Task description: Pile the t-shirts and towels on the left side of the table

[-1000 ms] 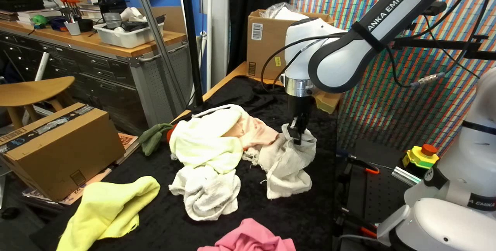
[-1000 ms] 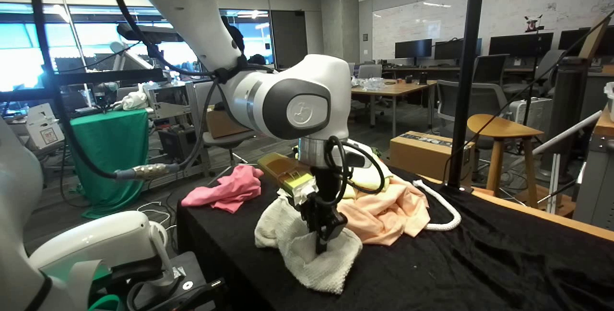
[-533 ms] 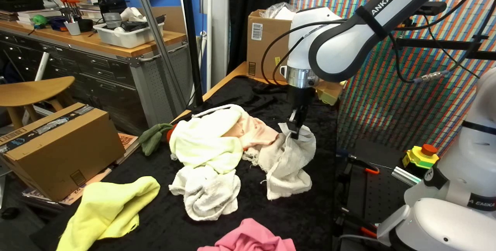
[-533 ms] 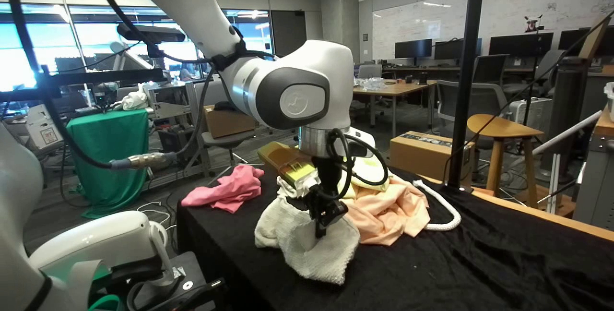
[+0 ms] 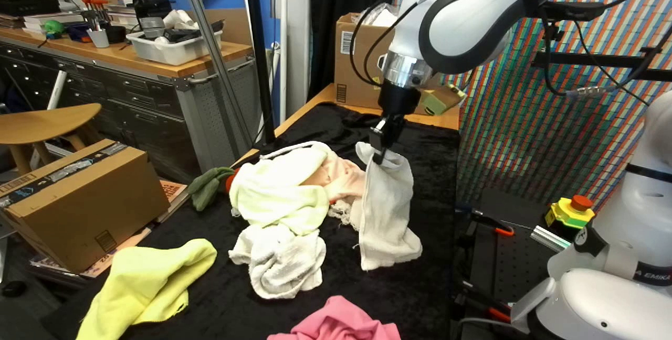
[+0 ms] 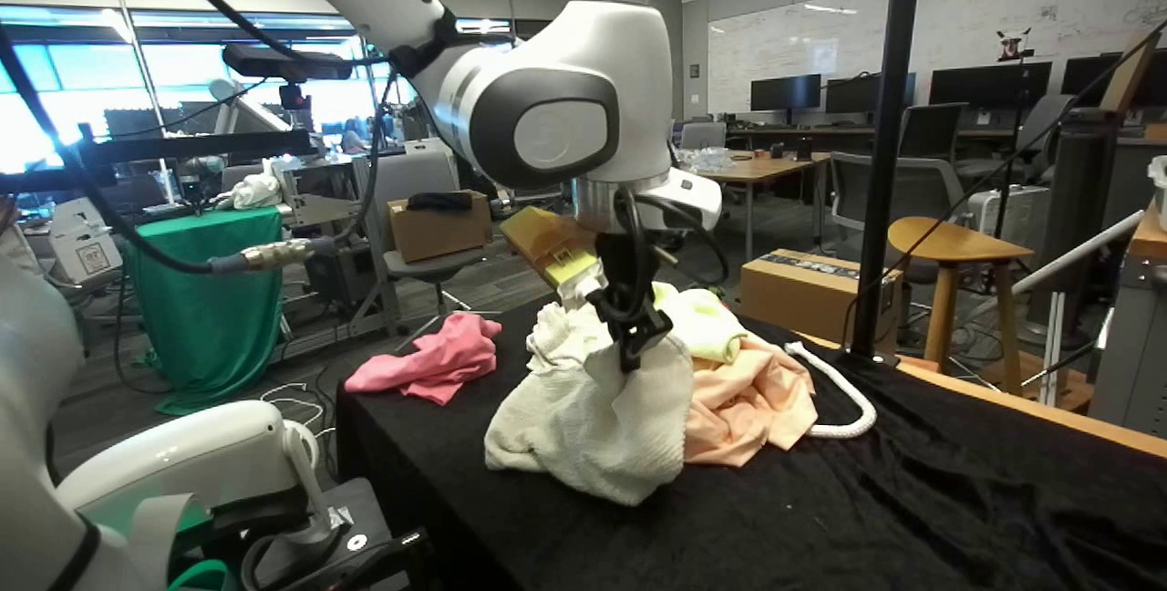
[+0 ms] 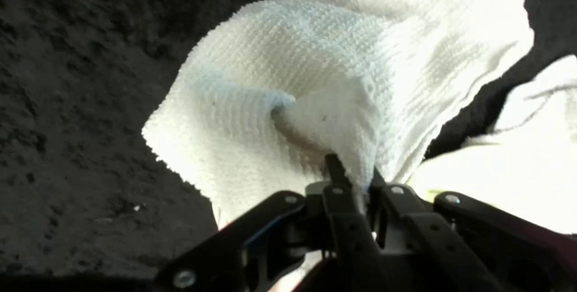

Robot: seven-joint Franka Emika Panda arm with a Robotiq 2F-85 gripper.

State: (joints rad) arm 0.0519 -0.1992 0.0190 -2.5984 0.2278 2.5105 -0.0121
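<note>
My gripper (image 5: 379,157) is shut on a white towel (image 5: 389,209) and holds its upper part raised. The towel's lower end still rests on the black-covered table. In an exterior view the gripper (image 6: 631,356) pinches the towel (image 6: 593,436) near its top. In the wrist view a fold of the towel (image 7: 270,57) is between the fingers (image 7: 354,172). Beside it lie a peach cloth (image 5: 344,177), a pale yellow cloth (image 5: 283,198) and a second white towel (image 5: 286,264). A bright yellow cloth (image 5: 152,282) and a pink cloth (image 5: 341,324) lie apart.
A green cloth (image 5: 206,188) lies at the table edge. A white rope-like piece (image 6: 843,422) curves beside the peach cloth. A cardboard box (image 5: 362,62) stands behind the table. A black pole (image 6: 880,144) rises at the table edge. A yellow block (image 6: 570,267) is at my wrist.
My gripper has risen, lifting the towel's upper part with it. In an exterior view it has also shifted slightly left. The towel now hangs straighter. The other cloths look unmoved.
</note>
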